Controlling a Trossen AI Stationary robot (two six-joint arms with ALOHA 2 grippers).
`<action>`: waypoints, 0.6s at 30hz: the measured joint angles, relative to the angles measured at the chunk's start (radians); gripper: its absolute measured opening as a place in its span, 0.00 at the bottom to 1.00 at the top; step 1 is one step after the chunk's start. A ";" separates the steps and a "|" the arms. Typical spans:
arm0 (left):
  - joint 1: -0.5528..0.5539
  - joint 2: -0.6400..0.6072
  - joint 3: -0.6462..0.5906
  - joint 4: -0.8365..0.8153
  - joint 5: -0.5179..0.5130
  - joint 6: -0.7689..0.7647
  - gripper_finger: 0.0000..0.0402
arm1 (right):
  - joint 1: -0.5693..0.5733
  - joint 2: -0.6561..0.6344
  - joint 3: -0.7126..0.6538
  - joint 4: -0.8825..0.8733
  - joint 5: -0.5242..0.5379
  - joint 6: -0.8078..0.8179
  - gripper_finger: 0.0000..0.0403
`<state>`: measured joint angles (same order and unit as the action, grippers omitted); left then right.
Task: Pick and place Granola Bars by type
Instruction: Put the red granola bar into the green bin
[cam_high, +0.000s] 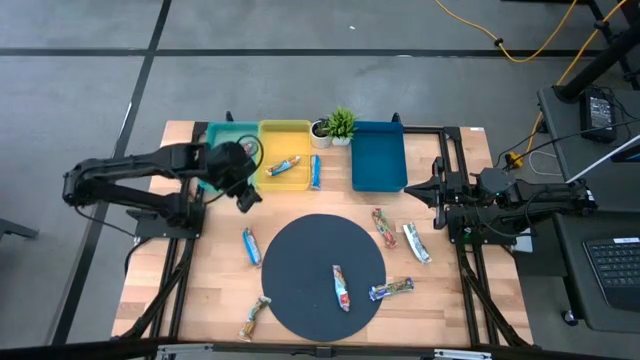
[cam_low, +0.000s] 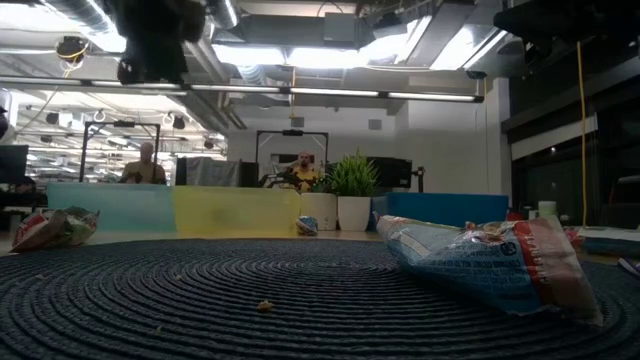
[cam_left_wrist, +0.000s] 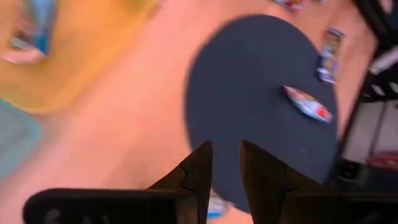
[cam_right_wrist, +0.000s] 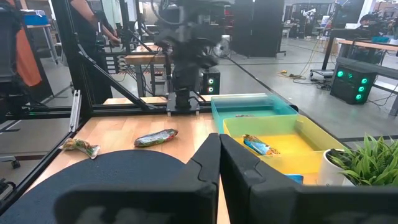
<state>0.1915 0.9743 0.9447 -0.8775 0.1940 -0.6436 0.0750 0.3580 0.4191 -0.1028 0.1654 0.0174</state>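
Bare wood lies between the yellow bin (cam_high: 284, 142) and round mat (cam_high: 326, 272), passable.

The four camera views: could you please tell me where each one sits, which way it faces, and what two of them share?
High view: overhead, straight down on the table, both arms.
Low view: table height, across the round mat toward the trays.
Left wrist view: above the bare wood beside the mat, left gripper slightly open, empty.
Right wrist view: level across the table, right gripper shut, left arm beyond.
Shared: the yellow tray.
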 joint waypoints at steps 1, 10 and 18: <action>-0.039 -0.006 0.000 0.009 -0.009 -0.032 0.17 | 0.000 0.000 0.000 0.000 0.000 0.000 0.03; -0.373 -0.074 0.001 0.327 -0.183 -0.203 0.10 | 0.000 0.000 0.000 0.000 0.000 0.000 0.03; -0.650 0.001 0.145 0.222 -0.363 -0.372 0.02 | 0.000 0.000 0.000 0.000 0.000 0.000 0.03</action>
<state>-0.4586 0.9752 1.0896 -0.6556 -0.1687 -1.0158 0.0753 0.3580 0.4191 -0.1028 0.1654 0.0174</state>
